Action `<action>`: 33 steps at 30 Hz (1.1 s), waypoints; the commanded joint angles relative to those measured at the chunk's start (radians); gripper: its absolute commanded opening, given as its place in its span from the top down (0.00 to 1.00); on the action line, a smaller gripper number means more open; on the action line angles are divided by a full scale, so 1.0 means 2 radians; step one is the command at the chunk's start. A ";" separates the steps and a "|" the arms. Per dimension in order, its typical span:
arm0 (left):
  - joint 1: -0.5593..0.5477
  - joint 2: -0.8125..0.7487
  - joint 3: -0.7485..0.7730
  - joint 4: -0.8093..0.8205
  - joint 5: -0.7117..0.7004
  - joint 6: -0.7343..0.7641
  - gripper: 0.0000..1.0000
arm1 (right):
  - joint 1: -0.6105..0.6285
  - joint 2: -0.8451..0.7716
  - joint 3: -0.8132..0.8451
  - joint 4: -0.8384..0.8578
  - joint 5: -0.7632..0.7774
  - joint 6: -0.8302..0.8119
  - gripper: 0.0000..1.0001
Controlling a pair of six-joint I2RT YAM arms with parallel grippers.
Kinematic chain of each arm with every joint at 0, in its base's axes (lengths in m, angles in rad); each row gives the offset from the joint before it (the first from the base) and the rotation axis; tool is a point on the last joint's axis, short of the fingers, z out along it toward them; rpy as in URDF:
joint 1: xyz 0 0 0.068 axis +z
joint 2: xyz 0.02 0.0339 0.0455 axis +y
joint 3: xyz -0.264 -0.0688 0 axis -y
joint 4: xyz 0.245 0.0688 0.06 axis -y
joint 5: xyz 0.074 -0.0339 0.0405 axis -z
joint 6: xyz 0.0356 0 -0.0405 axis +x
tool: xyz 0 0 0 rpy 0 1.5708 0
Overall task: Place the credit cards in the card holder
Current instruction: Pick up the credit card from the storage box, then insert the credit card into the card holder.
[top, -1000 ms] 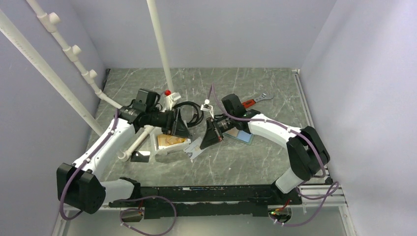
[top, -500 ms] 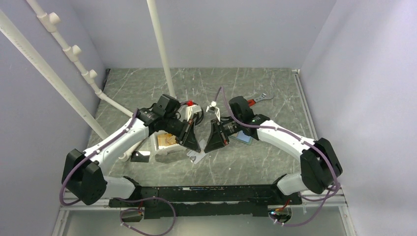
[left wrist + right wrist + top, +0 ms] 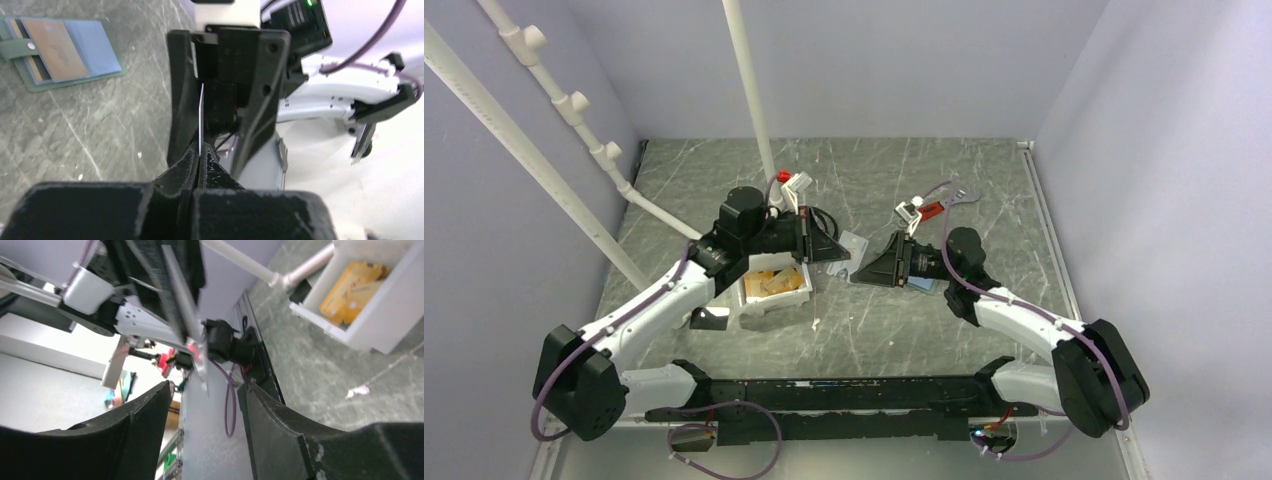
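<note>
1. Small flat grey-green folding card holder (image 3: 92, 47) with translucent light-blue pockets: lying open on the grey marbled table (image 3: 984, 190), right of centre, partly under the right arm. A tan plastic card (image 3: 52, 42) is sitting in one pocket. Further card edges, dark and gold, are showing at one side; their number cannot be told.
2. Thin pale plastic card (image 3: 187, 315), seen edge-on: hanging in the air between the two arms, left of the card holder and apart from it, not yet pocketed.
3. Left gripper (image 3: 200, 159): pinching that pale plastic card, its fingers pressing tight together on one edge.
4. Right gripper (image 3: 207, 405): facing the left gripper, jaws standing wide and gripping nothing. The card's free end is pointing towards the gap between them.
5. Gold-orange plastic cards (image 3: 779, 283): lying in the white plastic tray (image 3: 769, 305) at left centre, well apart from the card holder.
6. Progress, as judged: partly done. At least one card is sitting in a pocket, one is being held in the air, and several are waiting in the tray.
</note>
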 commanded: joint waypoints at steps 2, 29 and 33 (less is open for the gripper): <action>-0.013 0.020 -0.012 0.151 -0.060 -0.088 1.00 | 0.001 -0.017 -0.022 0.201 0.079 0.119 0.44; -0.059 0.373 0.282 -0.177 -0.091 0.083 0.60 | -0.298 0.079 -0.032 -0.264 -0.005 -0.250 1.00; -0.061 0.444 0.327 -0.165 -0.076 0.088 0.80 | -0.305 0.104 -0.040 -0.234 -0.005 -0.259 1.00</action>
